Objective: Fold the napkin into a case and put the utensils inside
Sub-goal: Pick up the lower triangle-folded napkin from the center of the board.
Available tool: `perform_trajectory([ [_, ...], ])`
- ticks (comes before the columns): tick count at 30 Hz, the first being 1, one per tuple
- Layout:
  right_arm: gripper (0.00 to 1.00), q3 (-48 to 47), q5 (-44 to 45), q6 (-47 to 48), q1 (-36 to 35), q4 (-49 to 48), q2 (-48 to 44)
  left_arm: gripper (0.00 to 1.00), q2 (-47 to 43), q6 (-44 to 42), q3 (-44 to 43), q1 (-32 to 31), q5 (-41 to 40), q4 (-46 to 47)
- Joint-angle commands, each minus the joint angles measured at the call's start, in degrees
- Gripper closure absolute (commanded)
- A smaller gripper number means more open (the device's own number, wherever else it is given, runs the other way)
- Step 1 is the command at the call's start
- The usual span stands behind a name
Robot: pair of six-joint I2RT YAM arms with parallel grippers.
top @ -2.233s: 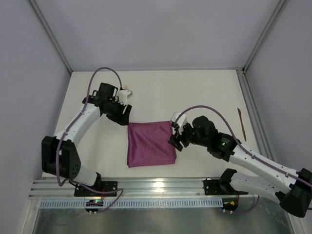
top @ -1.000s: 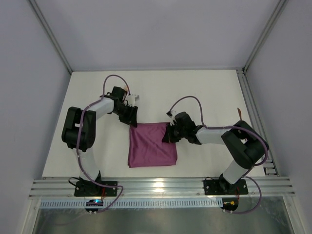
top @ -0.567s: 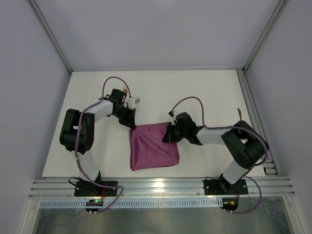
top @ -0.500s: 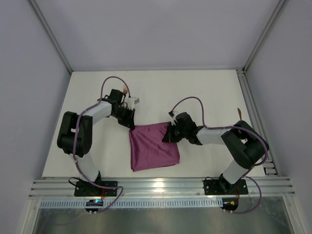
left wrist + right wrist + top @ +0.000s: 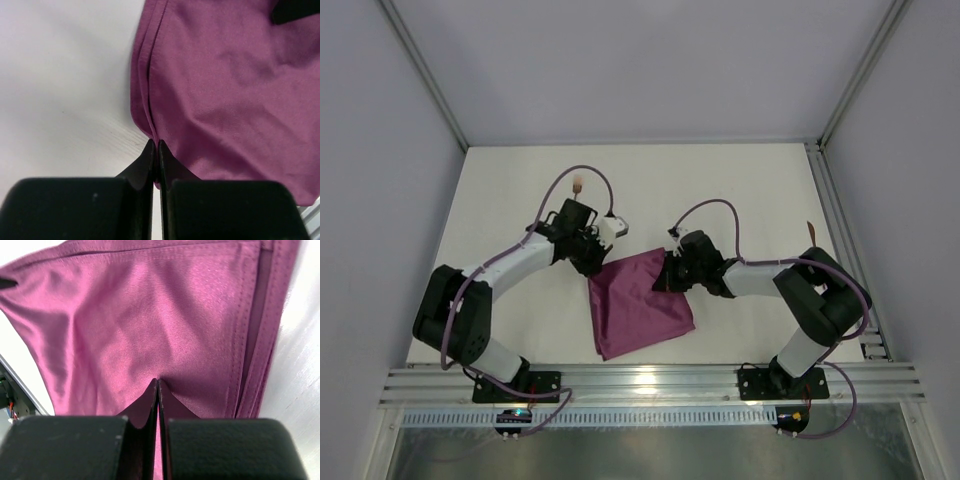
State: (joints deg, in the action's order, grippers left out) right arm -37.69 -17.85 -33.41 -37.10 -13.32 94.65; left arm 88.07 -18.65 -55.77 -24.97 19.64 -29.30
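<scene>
The magenta napkin (image 5: 640, 305) lies folded in layers on the white table, skewed, with its far edge raised between the two grippers. My left gripper (image 5: 603, 262) is shut on the napkin's far left corner (image 5: 150, 135), and the layered edge (image 5: 142, 90) runs away from its tips. My right gripper (image 5: 666, 278) is shut empty, its tips pressing on the cloth (image 5: 158, 377) near the far right hem (image 5: 252, 335). One utensil, the fork with a rosy head (image 5: 578, 186), lies behind the left arm. A brown tip of another utensil (image 5: 809, 227) shows by the right rail.
A metal rail (image 5: 835, 215) runs along the table's right side and a slotted bar (image 5: 640, 380) crosses the near edge. The right arm's elbow (image 5: 820, 290) rests low near the brown utensil. Grey walls enclose the table.
The left gripper closed on the napkin's far left corner and swung right and toward me with it. The cloth twisted and bunched. The right gripper came down and shut empty, its tips pressing on the cloth.
</scene>
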Motion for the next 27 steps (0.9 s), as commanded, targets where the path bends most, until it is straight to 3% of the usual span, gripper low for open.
perform_trajectory([
  [1,0.97,1.1,2.9,-2.3,0.2,-1.5,-0.4,1.0,-2.7,-4.2,0.9,-5.0,-7.0,2.2],
  [5,0.97,1.9,4.0,-3.8,0.2,-2.4,-3.2,1.0,-7.3,-5.9,4.0,-10.4,-15.4,5.0],
  [12,0.97,2.0,2.9,-5.0,1.8,-2.8,-4.0,1.0,-11.0,-8.5,6.7,-18.5,-22.3,5.7],
  [15,0.97,3.1,1.6,-6.6,3.5,-5.0,-4.7,1.0,-11.6,-10.3,9.4,-23.6,-25.9,7.3],
  [18,0.97,3.6,1.5,-6.3,5.4,-5.0,-5.4,1.0,-12.8,-12.9,12.7,-32.6,-32.3,10.1],
  [27,0.92,0.7,2.8,0.2,7.0,3.5,-12.1,1.0,-18.2,-18.9,22.1,-46.5,-43.7,18.0],
])
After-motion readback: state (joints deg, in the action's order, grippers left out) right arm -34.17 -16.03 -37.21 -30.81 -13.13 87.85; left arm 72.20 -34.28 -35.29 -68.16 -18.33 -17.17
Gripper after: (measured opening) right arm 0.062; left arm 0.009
